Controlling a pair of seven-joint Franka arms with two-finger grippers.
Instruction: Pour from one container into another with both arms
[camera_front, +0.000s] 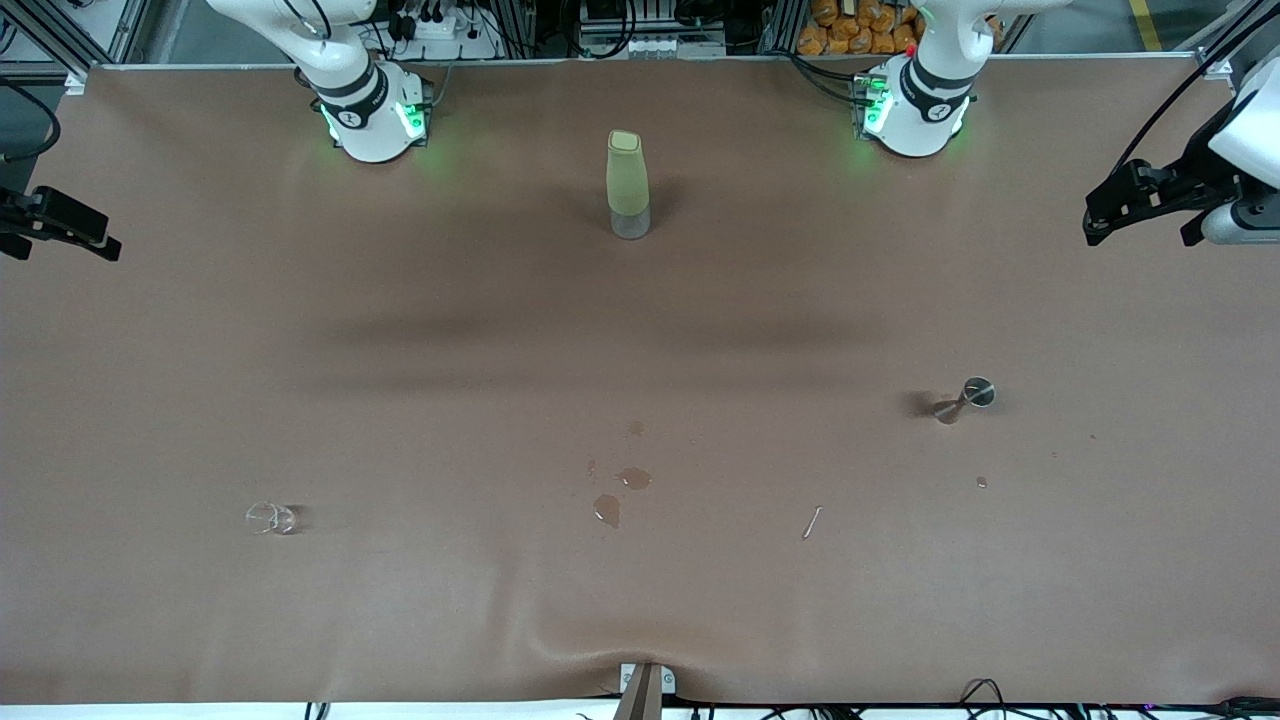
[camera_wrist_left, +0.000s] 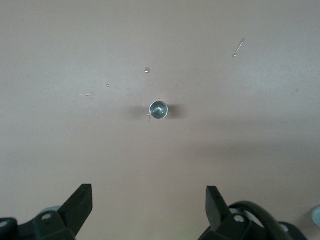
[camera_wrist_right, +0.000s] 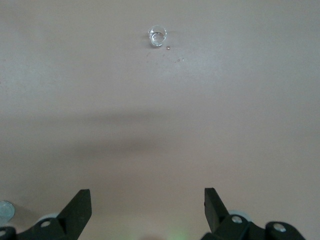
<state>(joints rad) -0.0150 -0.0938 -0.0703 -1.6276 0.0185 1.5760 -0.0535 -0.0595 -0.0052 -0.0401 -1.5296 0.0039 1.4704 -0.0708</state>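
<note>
Front view: a table (camera_front: 200, 350) covered with brown sheeting is carrying 3 vessels. A tall pale-green bottle (camera_front: 628, 184) with a clear base is standing upright at 12 o'clock, between the 2 arm bases. A small metal jigger (camera_front: 968, 397) is standing at about 3 o'clock, toward the left arm's end of the table. A small clear glass cup (camera_front: 271, 518) is sitting at about 8 o'clock, toward the right arm's end of the table and nearer to the camera than the jigger. Several wet spots (camera_front: 620, 494) are lying near 6 o'clock, between the cup and the jigger, with a thin pale sliver (camera_front: 811, 522) beside them.

The left pincer (camera_front: 1140, 205) is hanging at the table edge at the left arm's end, at 3 o'clock; in the left wrist view the left pincer (camera_wrist_left: 149, 207) is showing its 2 black fingers spread wide and holding nothing, with the jigger (camera_wrist_left: 159, 110) seen mouth-up on the table ahead of them and droplets scattered around it.

The right pincer (camera_front: 70, 230) is hanging at the table edge at the right arm's end, at 9 o'clock; in the right wrist view the right pincer (camera_wrist_right: 147, 207) is likewise spread wide and empty, with the glass cup (camera_wrist_right: 157, 36) well apart from it on the table.
</note>
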